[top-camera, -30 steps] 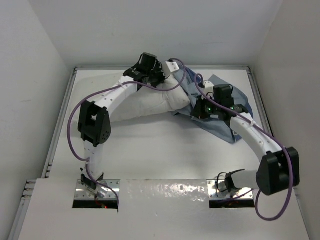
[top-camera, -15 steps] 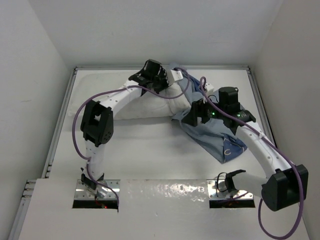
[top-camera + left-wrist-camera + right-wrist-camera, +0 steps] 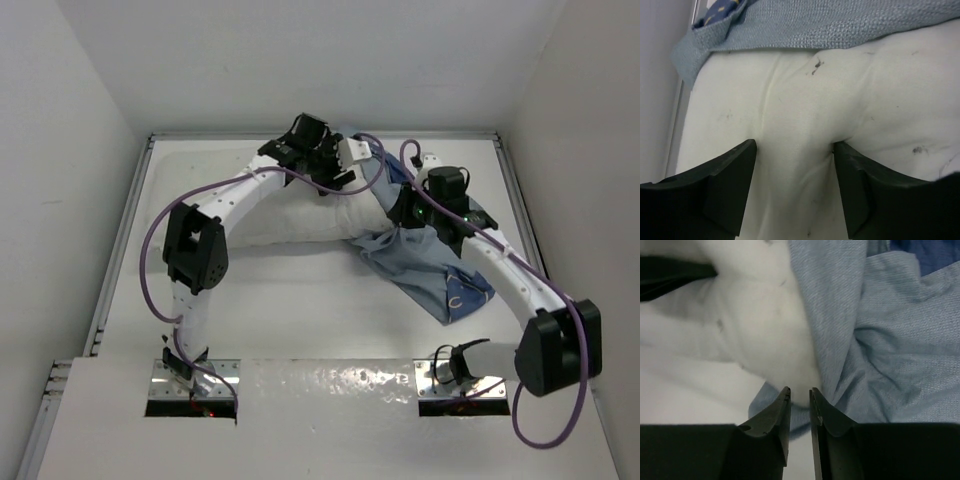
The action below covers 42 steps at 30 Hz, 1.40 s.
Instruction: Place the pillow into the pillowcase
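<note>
- Softness rules here: the plump white crinkly rectangular pillow (image 3: 290, 215) lies across the far table (image 3: 300, 320), light and squashy, its right end under the limp light blue fabric pillowcase (image 3: 430, 270).
- Left end effector (image 3: 795, 146) is spread over the pillow.
- Right end effector (image 3: 799, 390) is nearly pressed together at the cloth; I cannot tell if it has caught any. The hem looks like the best hold.

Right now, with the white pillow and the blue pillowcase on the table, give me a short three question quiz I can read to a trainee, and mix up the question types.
1. True or false: the pillow is already fully inside the pillowcase.
2. Pick one. The left gripper is: A) shut on the pillowcase, B) open, with a ridge of pillow between its fingers, C) shut with nothing in it.
3. Fill in: seen from the top camera, the pillowcase lies at the pillow's ____ end.

Key: 1 false, most of the pillow is bare white. 2 B. 3 right.
</note>
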Tool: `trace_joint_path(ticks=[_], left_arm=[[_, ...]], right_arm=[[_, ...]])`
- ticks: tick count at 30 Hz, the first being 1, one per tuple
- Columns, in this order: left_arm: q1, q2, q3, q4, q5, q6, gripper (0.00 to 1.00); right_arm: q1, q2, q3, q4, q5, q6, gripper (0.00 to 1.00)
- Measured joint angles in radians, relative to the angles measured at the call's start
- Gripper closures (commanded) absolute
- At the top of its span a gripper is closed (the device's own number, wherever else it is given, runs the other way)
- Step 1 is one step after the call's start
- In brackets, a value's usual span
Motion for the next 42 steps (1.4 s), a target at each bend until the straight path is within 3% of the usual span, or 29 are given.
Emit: trace_joint_path(ticks=[7, 16, 18, 19, 20, 22, 27, 32, 38, 42], left_arm=[[0.000, 0.000, 0.129, -0.177, 0.100, 0.126, 0.30], [-0.025, 0.000, 0.084, -0.270, 0.173, 0.205, 0.30], [-0.031, 0.000, 0.058, -0.247, 0.177, 0.187, 0.45], [-0.031, 0.001, 0.045, -0.227, 0.176, 0.175, 0.64], [-0.032, 0.001, 0.034, -0.210, 0.175, 0.162, 0.74], [-0.031, 0.002, 0.010, -0.176, 0.171, 0.150, 1.00], [-0.031, 0.003, -0.029, -0.119, 0.146, 0.122, 1.00], [-0.015, 0.003, -0.034, -0.064, 0.090, 0.056, 1.00], [0.017, 0.013, 0.005, -0.016, 0.050, -0.026, 1.00], [0.025, 0.027, 0.058, -0.011, 0.066, -0.066, 1.00]], right_arm=[[0.000, 0.174, 0.097, 0.092, 0.100, 0.036, 0.69], [0.000, 0.263, 0.066, 0.169, 0.120, 0.060, 0.62], [0.000, 0.283, 0.061, 0.178, 0.121, 0.062, 0.72], [0.000, 0.298, 0.061, 0.185, 0.121, 0.063, 0.82], [0.000, 0.312, 0.061, 0.189, 0.120, 0.064, 1.00], [0.000, 0.332, 0.061, 0.188, 0.118, 0.071, 1.00], [0.000, 0.322, 0.060, 0.179, 0.117, 0.057, 1.00], [0.000, 0.212, 0.060, 0.137, 0.095, 0.015, 1.00], [0.001, 0.043, 0.059, 0.135, -0.093, 0.001, 1.00], [0.010, 0.019, 0.053, 0.183, -0.221, 0.041, 1.00]])
